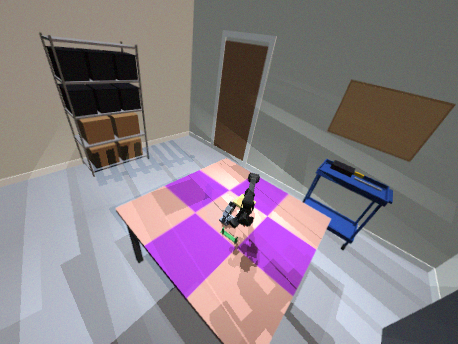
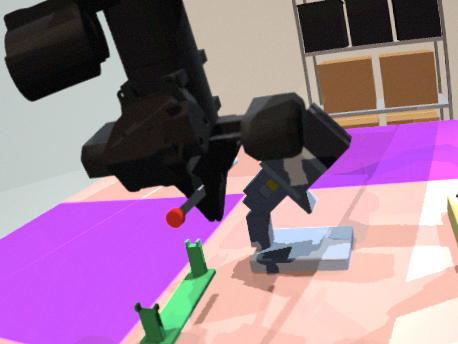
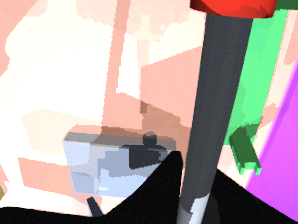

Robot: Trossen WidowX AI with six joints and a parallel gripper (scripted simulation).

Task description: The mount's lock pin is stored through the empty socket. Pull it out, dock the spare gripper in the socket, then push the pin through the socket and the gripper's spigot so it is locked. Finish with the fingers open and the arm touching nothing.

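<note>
My gripper point(image 2: 214, 214) point(image 3: 182, 160) is shut on the lock pin point(image 2: 192, 200) point(image 3: 220, 90), a dark grey rod with a red head, and holds it tilted in the air. The green two-post rack point(image 2: 172, 304) point(image 3: 260, 75) stands below it, touching neither pin nor gripper. The mount point(image 2: 310, 257) point(image 3: 80, 155) point(image 1: 226, 214) has a pale blue base and a slanted blue-grey upper part. A black-ended block point(image 2: 329, 136) with a pale band sits at its top and looks like the docked spare gripper. The arm partly hides it, and the socket's pin hole cannot be made out.
A yellow holder point(image 2: 453, 217) point(image 1: 239, 201) stands on the table point(image 1: 192, 250) beyond the mount. My arm's dark housing overlaps the mount's top in the exterior view; the gap between them cannot be judged. A shelf point(image 1: 102, 112) and a blue cart point(image 1: 350, 182) stand away from the table.
</note>
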